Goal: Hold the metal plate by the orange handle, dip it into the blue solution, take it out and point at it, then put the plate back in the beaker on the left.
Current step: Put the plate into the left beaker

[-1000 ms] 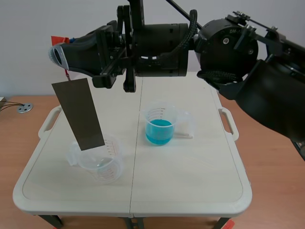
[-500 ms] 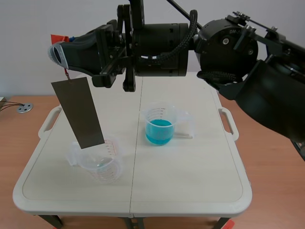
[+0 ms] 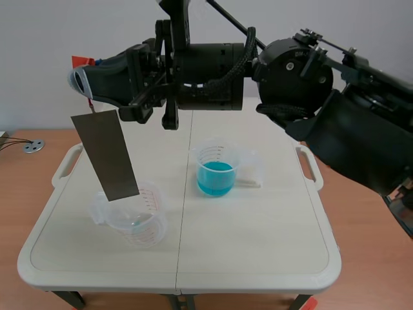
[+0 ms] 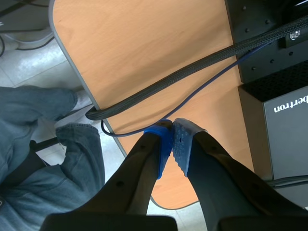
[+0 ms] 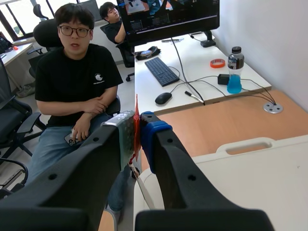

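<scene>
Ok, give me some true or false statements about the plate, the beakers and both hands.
1. The right hand holds the plate by its orange handle. True.
2. The plate's lower end sits in the blue solution. False: it hangs at the clear beaker, left of the blue one.
3. The left hand is shut on nothing. True.
4. The plate lies flat on the table. False: it hangs tilted in the air.

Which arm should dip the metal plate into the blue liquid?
The right: its jaws are shut on the orange handle, the metal plate hanging at the clear beaker. The left jaws, shut on nothing, are away from the table.
</scene>
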